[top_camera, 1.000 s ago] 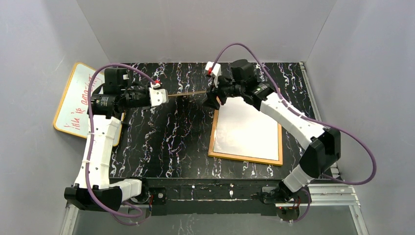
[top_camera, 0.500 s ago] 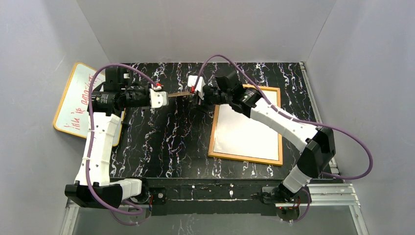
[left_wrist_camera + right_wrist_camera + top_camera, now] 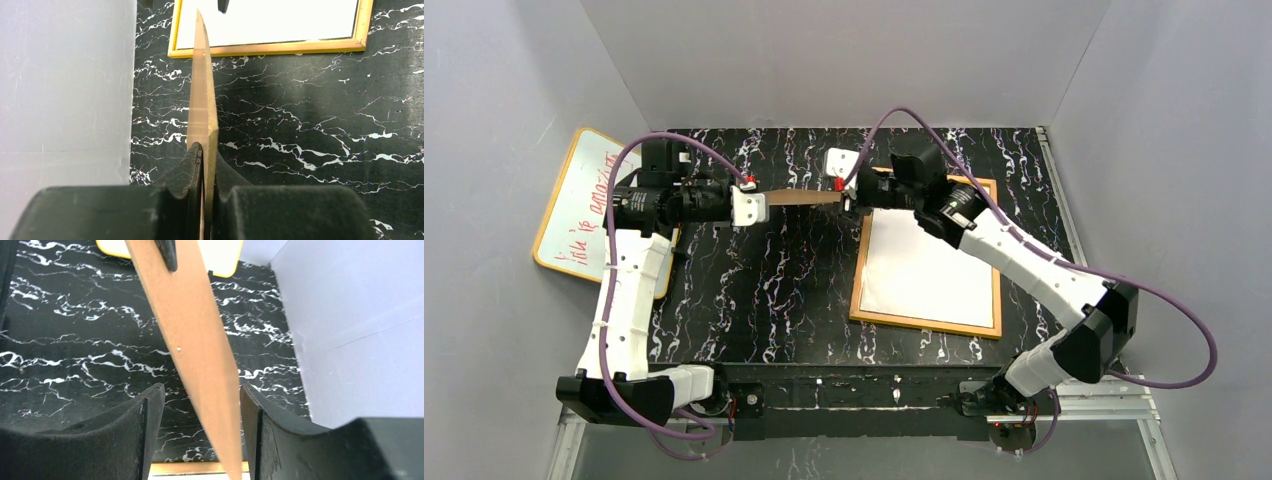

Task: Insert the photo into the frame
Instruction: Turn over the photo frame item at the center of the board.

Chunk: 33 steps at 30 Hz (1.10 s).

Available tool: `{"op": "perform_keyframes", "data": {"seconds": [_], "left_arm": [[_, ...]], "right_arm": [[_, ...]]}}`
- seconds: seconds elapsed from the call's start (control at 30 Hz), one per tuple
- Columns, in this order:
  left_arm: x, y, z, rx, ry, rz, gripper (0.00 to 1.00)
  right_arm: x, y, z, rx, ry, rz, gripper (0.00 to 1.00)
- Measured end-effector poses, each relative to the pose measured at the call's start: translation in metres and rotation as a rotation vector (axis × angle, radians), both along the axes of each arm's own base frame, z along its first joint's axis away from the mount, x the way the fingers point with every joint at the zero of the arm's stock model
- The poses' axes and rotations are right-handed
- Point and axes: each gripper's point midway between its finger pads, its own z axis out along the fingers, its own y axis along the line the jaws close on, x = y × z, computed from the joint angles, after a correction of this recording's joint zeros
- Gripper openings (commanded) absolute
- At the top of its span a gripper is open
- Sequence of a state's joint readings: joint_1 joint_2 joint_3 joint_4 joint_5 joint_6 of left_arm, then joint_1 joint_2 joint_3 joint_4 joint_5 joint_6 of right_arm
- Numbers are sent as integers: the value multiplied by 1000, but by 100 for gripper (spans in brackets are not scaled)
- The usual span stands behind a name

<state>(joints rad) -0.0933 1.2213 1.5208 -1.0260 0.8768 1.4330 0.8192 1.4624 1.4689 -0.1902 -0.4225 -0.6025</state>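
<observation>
**Photo (image 3: 924, 265) white side up in the frame (image 3: 924, 323), backing board (image 3: 804, 196) held above the table**

Photo first: it lies inside the frame with its plain white back showing. Both are flat on the black marbled table (image 3: 764, 290), over on the right side.

Now the brown backing board. It hangs above the middle of the table, stretched left to right between the two arms and turned nearly on edge.

The left gripper (image 3: 762, 202) has one end, clamped hard. In the left wrist view its fingers (image 3: 192, 165) press on both faces of the board.

The right gripper (image 3: 848, 200) is at the other end, just off the frame's far left corner, and it's spread wide. The board runs through the gap between its fingers (image 3: 150, 415). There's clear space on one side; whether the other finger touches, I can't tell.

Off past the table's left edge sits the yellow-edged whiteboard (image 3: 579, 205) with red writing.
</observation>
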Motion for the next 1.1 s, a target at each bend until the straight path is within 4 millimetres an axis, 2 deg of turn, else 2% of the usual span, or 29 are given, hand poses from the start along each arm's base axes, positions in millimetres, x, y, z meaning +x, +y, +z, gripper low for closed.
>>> {"op": "perform_keyframes", "data": {"seconds": [0.2, 0.3, 0.4, 0.53, 0.57, 0.6, 0.67, 0.7, 0.77, 0.8, 0.9, 1.0, 1.1], "left_arm": [[0, 0, 0, 0, 0, 0, 0], [0, 0, 0, 0, -1, 0, 0], [-1, -1, 1, -4, 1, 0, 0], [-2, -2, 6, -18, 6, 5, 0], [-2, -1, 8, -19, 8, 11, 0], [-2, -1, 10, -22, 11, 17, 4], [2, 1, 20, -30, 4, 39, 58], [3, 1, 25, -40, 1, 48, 73], [8, -3, 38, -98, -3, 75, 84], [13, -6, 48, -144, -8, 104, 96], [24, -7, 68, -248, -35, 183, 98], [37, -5, 96, -354, -57, 276, 98], [55, -2, 122, -457, -24, 373, 98]], "right_arm": [[-1, 14, -38, -62, 93, 56, 66], [-4, 15, -46, -77, 125, 64, 62], [0, 17, -42, -53, 121, 48, 44], [5, 22, -43, -22, 131, 10, 1], [6, 23, -41, -12, 135, 4, 1], [7, 25, -39, -4, 125, 1, 1], [8, 28, -34, 11, 106, -1, 1], [8, 29, -30, 25, 102, -7, 1], [9, 32, -26, 53, 128, -34, 1], [10, 34, -23, 70, 141, -52, 1], [12, 36, -12, 134, 189, -100, 1], [14, 33, -5, 192, 275, -173, 1], [17, 12, -10, 241, 366, -311, 1]]}}
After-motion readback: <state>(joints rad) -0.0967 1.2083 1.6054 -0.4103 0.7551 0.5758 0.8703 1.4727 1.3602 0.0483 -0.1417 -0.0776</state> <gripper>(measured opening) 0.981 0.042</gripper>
